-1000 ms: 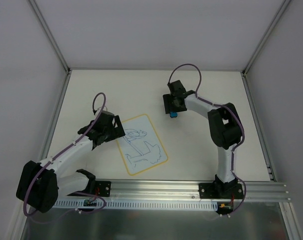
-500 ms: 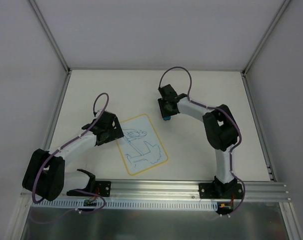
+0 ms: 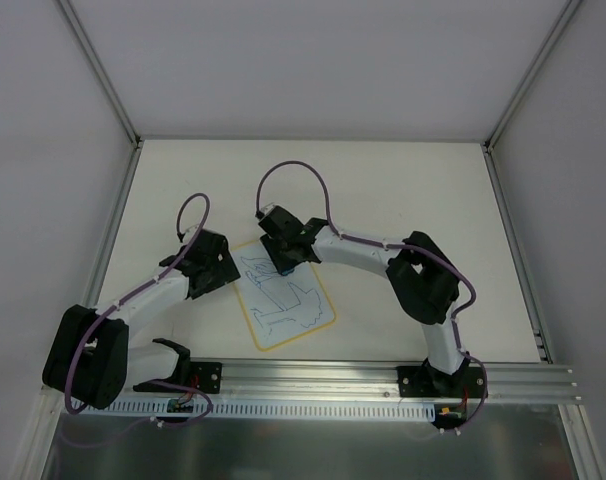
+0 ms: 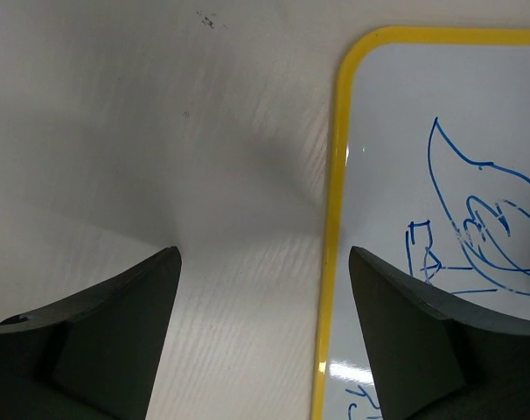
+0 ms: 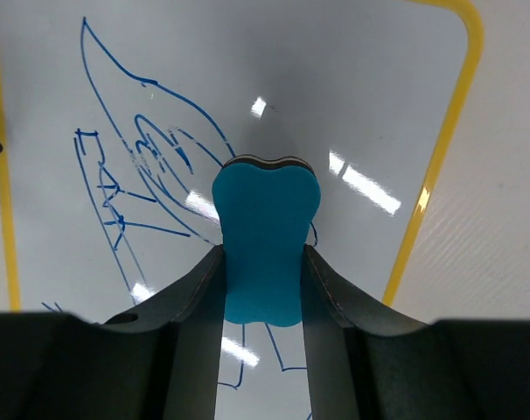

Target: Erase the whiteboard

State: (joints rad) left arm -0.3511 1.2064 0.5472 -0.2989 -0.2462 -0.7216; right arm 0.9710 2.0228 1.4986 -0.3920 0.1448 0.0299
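The pale table [image 3: 403, 190] carries the whiteboard [image 3: 305, 318] flat, left of centre and nearer the near edge than the far one, turned askew so that one short end points toward the far-left corner.

The right gripper [image 3: 282, 258] reaches across from the right side to hang over that far end of the board. The left gripper [image 4: 261, 262] sits low at the long side facing the table's left edge. Its jaws are apart and hold nothing, one finger over bare table and the other over the yellow border [image 4: 332, 262], likely there to brace the board against sliding, though contact cannot be told.

The blue eraser [image 5: 267, 241] is clamped between the right fingers with its dark pad toward the surface, ready to wipe. The blue scribbles [image 5: 138, 166] remain almost whole, so the wiping looks barely begun.
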